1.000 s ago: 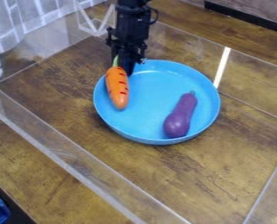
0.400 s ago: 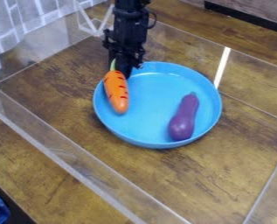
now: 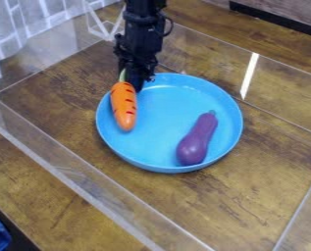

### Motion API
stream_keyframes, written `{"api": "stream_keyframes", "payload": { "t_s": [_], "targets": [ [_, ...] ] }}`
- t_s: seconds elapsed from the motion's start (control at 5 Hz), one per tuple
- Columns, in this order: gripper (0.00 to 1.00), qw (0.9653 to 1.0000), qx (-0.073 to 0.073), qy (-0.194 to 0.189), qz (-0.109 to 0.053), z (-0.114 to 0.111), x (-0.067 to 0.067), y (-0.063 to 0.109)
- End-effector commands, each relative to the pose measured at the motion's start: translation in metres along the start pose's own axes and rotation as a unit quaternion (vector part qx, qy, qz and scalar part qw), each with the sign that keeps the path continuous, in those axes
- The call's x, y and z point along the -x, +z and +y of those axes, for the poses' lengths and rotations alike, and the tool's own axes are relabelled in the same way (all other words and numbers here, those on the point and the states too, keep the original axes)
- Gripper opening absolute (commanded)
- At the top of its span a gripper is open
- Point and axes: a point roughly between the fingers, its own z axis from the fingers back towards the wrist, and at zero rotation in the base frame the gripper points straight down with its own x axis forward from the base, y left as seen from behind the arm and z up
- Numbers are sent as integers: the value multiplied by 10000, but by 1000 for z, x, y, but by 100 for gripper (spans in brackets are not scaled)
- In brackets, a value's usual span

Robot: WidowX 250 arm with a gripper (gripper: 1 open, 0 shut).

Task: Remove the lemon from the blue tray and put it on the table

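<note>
The round blue tray (image 3: 210,157) lies on the dark wood table (image 3: 66,108). In it are an orange toy carrot (image 3: 124,106) at the left and a purple toy eggplant (image 3: 196,138) at the right. No lemon shows in this view. My black gripper (image 3: 131,73) points straight down at the tray's far-left rim, just behind the carrot's top. Its fingers are pressed together and seem to pinch the rim.
Clear acrylic walls (image 3: 66,147) border the table at the left and front. A bright strip of glare (image 3: 249,75) lies on the wood to the right of the tray.
The tray has slid a little to the left and toward the camera with my gripper at its rim. The carrot and the eggplant shifted along with it.
</note>
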Motion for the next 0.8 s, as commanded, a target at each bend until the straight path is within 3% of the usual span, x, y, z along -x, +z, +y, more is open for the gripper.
{"api": "stream_keyframes", "payload": {
  "t_s": [0.0,0.4,0.6],
  "targets": [
    [0,9996,-13,-116,246,-7,11,-12],
    [0,9988,-123,-330,348,22,40,-9],
    [0,9988,-151,-192,414,18,45,-12]
  ]
}}
